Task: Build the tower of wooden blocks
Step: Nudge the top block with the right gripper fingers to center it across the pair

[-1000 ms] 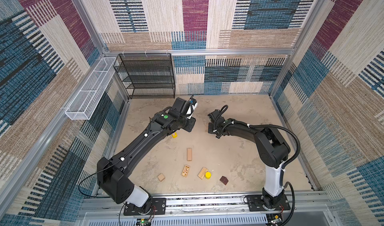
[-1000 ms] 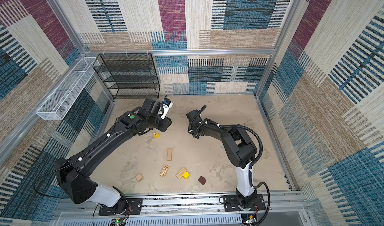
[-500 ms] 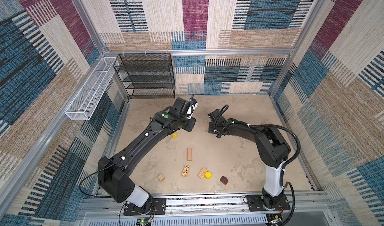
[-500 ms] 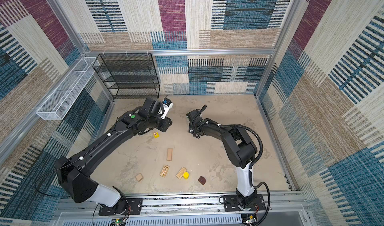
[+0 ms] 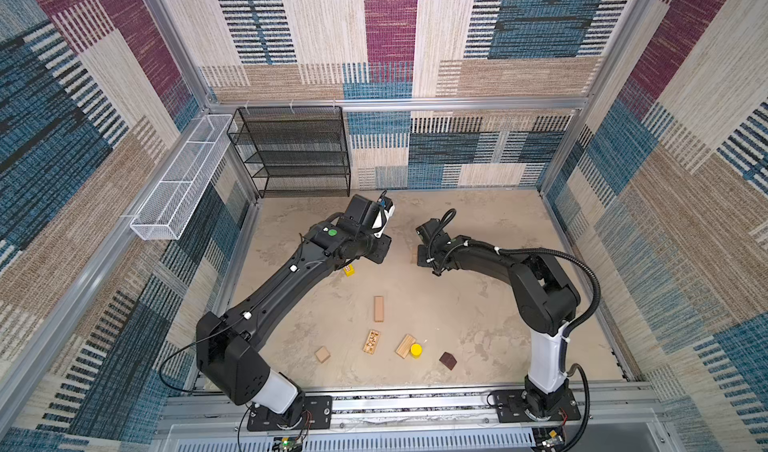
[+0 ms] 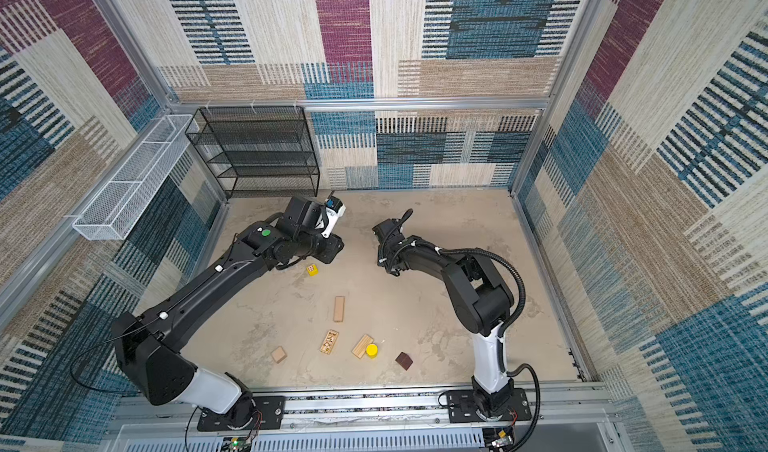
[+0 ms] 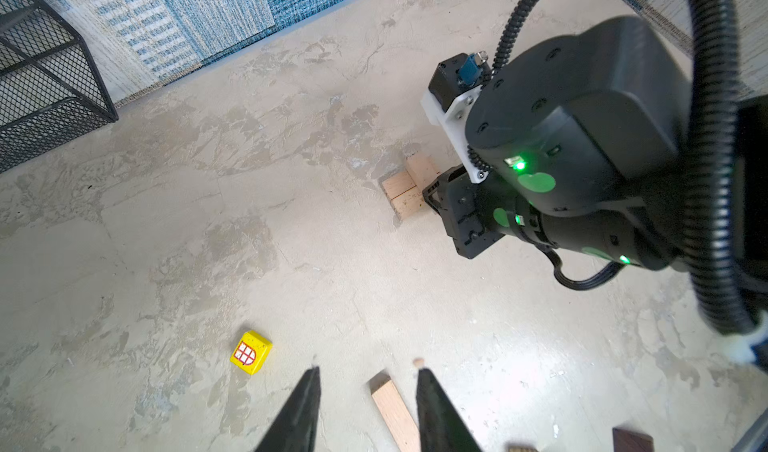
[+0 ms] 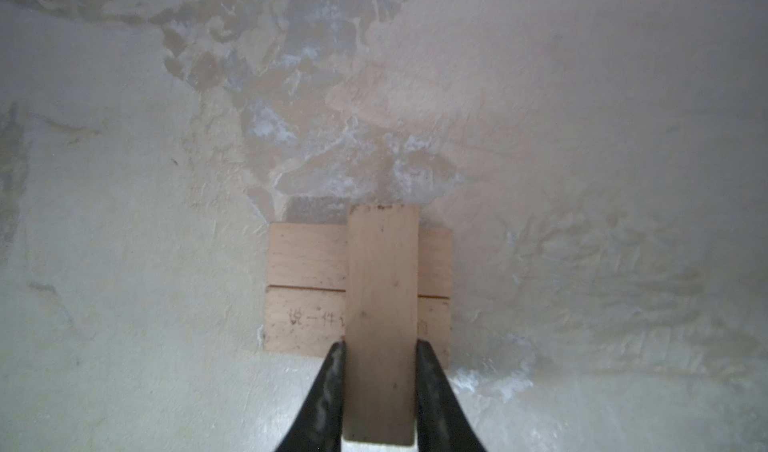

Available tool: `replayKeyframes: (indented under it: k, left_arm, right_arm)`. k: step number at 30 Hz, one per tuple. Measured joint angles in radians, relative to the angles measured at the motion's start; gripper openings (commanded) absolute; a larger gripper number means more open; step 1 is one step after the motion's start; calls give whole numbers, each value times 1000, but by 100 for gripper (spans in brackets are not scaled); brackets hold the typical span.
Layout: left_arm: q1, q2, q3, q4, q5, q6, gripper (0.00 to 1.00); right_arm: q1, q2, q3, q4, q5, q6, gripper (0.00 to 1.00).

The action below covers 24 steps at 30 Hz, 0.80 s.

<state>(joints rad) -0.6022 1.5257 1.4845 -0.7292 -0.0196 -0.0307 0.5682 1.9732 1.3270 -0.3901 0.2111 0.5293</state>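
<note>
Wood block tower (image 7: 409, 190) stands in the far middle of the table (image 5: 478, 304) as just two pale planks lying side by side, with a third plank (image 8: 381, 304) set crosswise over them. The right gripper (image 8: 380, 344) has its jaws clamped on the long sides of that third plank; whether it rests on the pair or hangs just above them I cannot tell. The left gripper (image 7: 368, 373) hovers left of the tower, jaws apart with nothing between them, and a yellow cube (image 5: 349, 270) with a printed window lies on its near side. Nearer, well apart from the tower, lie a plain plank (image 5: 378, 309), a printed plank (image 5: 372, 341), a slanted plank (image 5: 405, 346) touching a yellow cylinder (image 5: 416, 349), a tan cube (image 5: 322, 354) to the left and a dark brown block (image 5: 448, 360) to the right.
</note>
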Motion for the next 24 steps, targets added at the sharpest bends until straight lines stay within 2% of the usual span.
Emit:
replayKeyframes:
  k: [14,21,24]
  left_arm:
    - [5,13,0,0,5,-4,43]
    - [6,19,0,0,11,-4,43]
    - [7,20,0,0,16,-8,43]
  right_arm:
    - [0,6,2,-11,-3,0,39]
    - [0,6,2,-11,-3,0,41]
    - [0,5,3,-13,-12,0,49]
